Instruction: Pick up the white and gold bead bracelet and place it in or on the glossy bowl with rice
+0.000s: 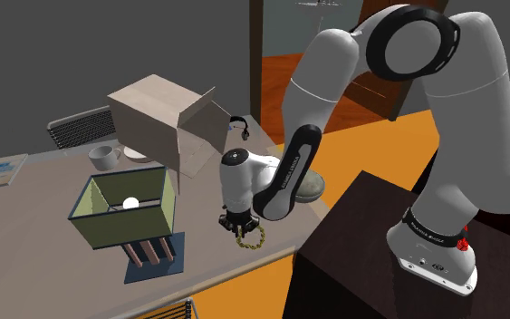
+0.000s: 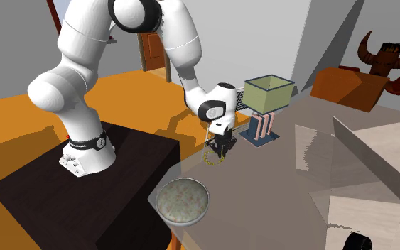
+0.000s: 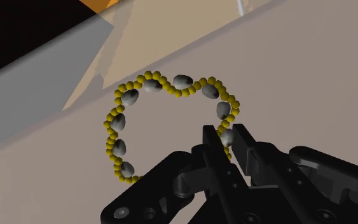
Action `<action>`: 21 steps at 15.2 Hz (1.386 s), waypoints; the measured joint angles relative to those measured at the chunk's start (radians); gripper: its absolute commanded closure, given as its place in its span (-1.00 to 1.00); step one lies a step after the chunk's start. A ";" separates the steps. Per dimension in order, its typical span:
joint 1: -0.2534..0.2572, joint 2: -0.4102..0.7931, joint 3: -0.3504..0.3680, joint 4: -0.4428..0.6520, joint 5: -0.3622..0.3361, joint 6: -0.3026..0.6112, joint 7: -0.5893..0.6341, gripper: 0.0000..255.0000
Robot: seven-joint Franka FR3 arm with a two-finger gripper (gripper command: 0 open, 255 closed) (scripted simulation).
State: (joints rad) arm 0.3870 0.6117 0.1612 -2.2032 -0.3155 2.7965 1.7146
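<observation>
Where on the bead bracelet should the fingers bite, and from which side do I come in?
Grip one run of the strand, not the whole loop. The bracelet is a thin open ring over the table, so come from above, one finger inside the ring, one outside. The gripper sits that way, shut across the strand.

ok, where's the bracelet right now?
Shoulder view, lower middle: the bead bracelet dangles from the gripper at the edge of the table, beside the stand.

bracelet (image 3: 128,97) clamped in gripper (image 3: 231,137) over table (image 1: 44,254) edge by the stand (image 2: 84,192) — rice bowl (image 2: 182,221) on table along that edge, apart.
</observation>
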 measured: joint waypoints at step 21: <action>-0.084 -0.270 0.110 -0.059 0.119 -0.209 -0.090 1.00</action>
State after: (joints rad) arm 0.3032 0.3420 0.2716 -2.2625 -0.1965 2.5871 1.6247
